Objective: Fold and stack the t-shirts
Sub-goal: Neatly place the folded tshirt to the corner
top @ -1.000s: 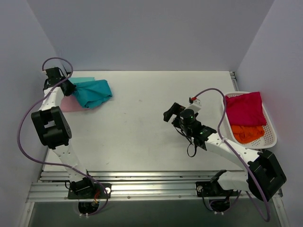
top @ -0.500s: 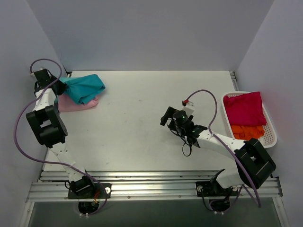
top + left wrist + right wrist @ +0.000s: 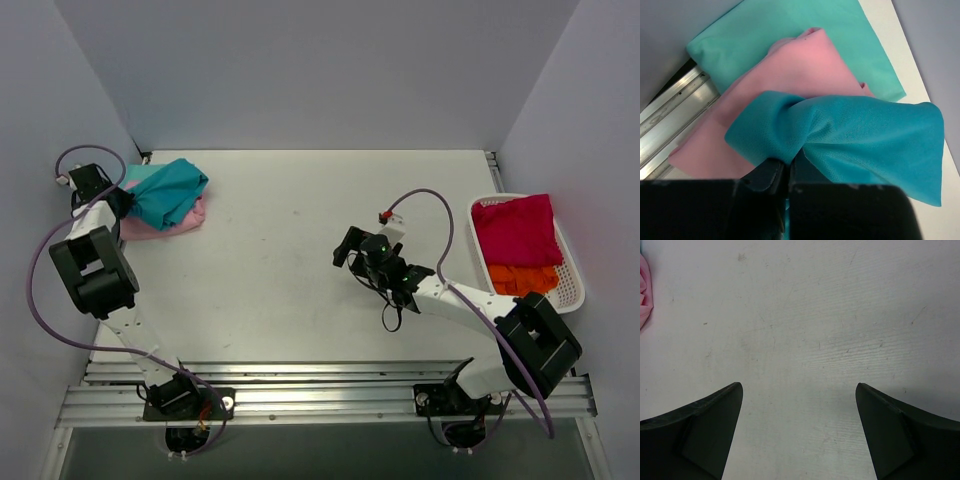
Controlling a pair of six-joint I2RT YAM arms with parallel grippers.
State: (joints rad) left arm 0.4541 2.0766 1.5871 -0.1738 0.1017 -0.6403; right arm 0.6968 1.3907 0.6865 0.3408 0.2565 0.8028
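Note:
My left gripper (image 3: 122, 200) is at the far left of the table, shut on a bunched edge of the deep teal t-shirt (image 3: 170, 190). In the left wrist view the gripper (image 3: 787, 167) pinches the teal shirt (image 3: 865, 130), which drapes over a folded pink shirt (image 3: 790, 70). The pink one lies on a folded pale aqua shirt (image 3: 805, 30). The pink shirt (image 3: 186, 218) shows under the teal one from above. My right gripper (image 3: 346, 247) hovers open over bare tabletop at the middle, with nothing between its fingers (image 3: 799, 386).
A white lattice basket (image 3: 574, 272) at the right edge holds a crimson shirt (image 3: 515, 228) and an orange one (image 3: 522, 280). Walls close in on the left, back and right. A metal rail (image 3: 670, 115) runs beside the shirt pile.
My left gripper has drawn the teal shirt leftward, so it now lies bunched over the pink shirt. The right arm has shifted a little to the left, still open.

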